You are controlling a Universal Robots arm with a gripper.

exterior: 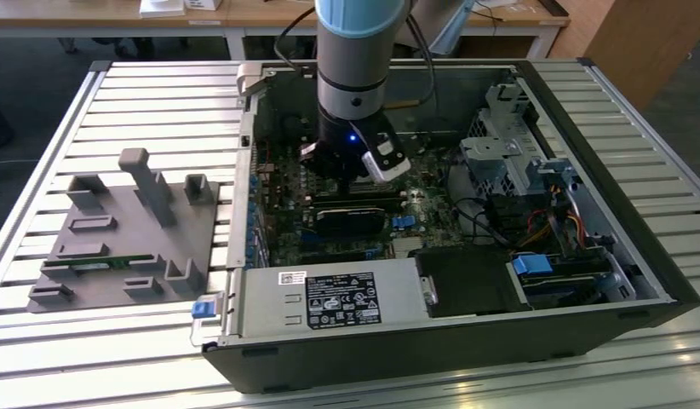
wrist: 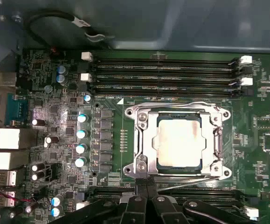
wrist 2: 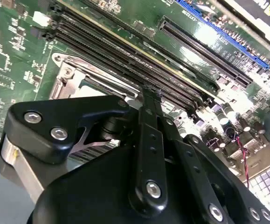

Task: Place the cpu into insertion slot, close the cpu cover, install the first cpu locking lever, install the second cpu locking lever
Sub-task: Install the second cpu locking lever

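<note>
The cpu (wrist: 179, 142), pale silver-grey, lies in the insertion slot (wrist: 179, 167) on the green board. The silvery cpu cover (wrist: 143, 140) lies flat around it, with the chip showing through its window. One thin wire locking lever (wrist: 172, 105) runs along one side of the socket, another lever (wrist: 190, 178) along the opposite side. My gripper (wrist: 145, 187) is shut, its black tips close together at the socket's edge, right by the second lever. In the second wrist view the gripper (wrist 2: 149, 95) stands just beside the cover's corner (wrist 2: 72, 77). In the exterior view the gripper (exterior: 347, 183) reaches down into the open computer case.
Long black memory slots (wrist: 167, 70) run on both sides of the socket. Capacitors (wrist: 81, 133) and rear ports (wrist: 9, 140) stand nearby. The case walls (exterior: 622, 170), drive cage (exterior: 498, 145) and power supply (exterior: 327, 298) enclose the board. A grey fixture (exterior: 129, 230) sits on the slatted table.
</note>
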